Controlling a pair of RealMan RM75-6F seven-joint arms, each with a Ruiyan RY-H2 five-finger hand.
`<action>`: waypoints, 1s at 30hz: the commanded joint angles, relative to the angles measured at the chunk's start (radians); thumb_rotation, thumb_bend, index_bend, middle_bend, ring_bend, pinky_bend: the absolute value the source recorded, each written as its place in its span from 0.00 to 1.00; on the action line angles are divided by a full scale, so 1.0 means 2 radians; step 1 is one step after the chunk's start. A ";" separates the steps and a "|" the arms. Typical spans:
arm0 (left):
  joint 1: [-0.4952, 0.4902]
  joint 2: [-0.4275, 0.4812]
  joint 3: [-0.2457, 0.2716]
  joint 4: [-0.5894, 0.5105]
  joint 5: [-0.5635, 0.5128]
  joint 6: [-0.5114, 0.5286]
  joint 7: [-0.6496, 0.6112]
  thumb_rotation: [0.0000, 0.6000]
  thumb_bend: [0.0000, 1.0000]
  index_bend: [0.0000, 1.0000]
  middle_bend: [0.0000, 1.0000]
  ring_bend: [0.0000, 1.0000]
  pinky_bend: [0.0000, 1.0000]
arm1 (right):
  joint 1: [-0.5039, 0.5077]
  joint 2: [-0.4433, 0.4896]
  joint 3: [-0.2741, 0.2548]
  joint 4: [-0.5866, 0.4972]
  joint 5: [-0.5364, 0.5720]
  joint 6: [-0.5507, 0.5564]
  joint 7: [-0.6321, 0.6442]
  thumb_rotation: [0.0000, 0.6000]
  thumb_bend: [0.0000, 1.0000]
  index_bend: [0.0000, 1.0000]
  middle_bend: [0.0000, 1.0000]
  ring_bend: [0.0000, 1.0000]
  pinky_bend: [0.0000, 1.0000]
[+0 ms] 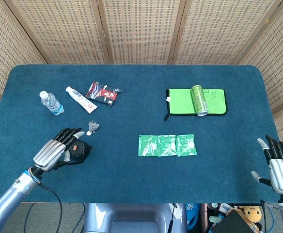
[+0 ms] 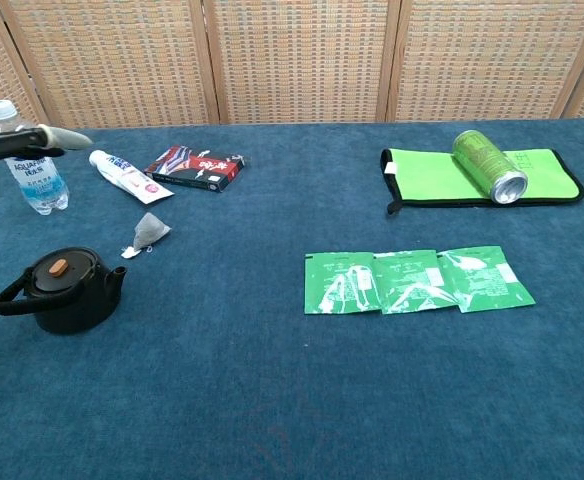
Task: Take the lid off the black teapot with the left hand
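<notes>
Black teapot (image 2: 62, 291) lidded | left hand (image 1: 56, 149) half open, hovering — part-hidden | right hand (image 1: 277, 167) spread, cropped

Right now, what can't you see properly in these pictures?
- Head view: the left hand hangs over the black teapot and covers part of it; whether it touches the lid cannot be told.
- Chest view: the left edge cuts off the left hand; only fingers show, partly covering the water bottle.
- Head view: the right hand is at the corner, its arm out of frame.
- Both views: print on the green packets is too small.
</notes>
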 commanded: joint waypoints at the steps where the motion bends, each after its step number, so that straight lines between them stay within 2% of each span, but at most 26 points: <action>1: -0.017 -0.018 0.003 -0.016 0.009 -0.018 0.009 1.00 0.96 0.00 0.00 0.00 0.00 | 0.000 0.000 0.001 0.002 0.003 -0.002 0.003 1.00 0.00 0.00 0.00 0.00 0.00; 6: -0.027 -0.037 0.014 -0.021 0.007 -0.038 0.032 1.00 0.97 0.00 0.00 0.00 0.00 | 0.001 0.000 0.000 0.004 0.004 -0.006 0.004 1.00 0.00 0.00 0.00 0.00 0.00; 13: -0.032 -0.067 0.028 -0.019 -0.008 -0.054 0.024 1.00 0.97 0.00 0.00 0.00 0.00 | 0.001 0.000 0.000 0.004 0.004 -0.006 0.005 1.00 0.00 0.00 0.00 0.00 0.00; 30: -0.052 -0.069 0.061 0.005 -0.015 -0.080 -0.081 1.00 0.97 0.00 0.00 0.00 0.00 | 0.002 0.001 0.000 0.005 0.006 -0.009 0.007 1.00 0.00 0.00 0.00 0.00 0.00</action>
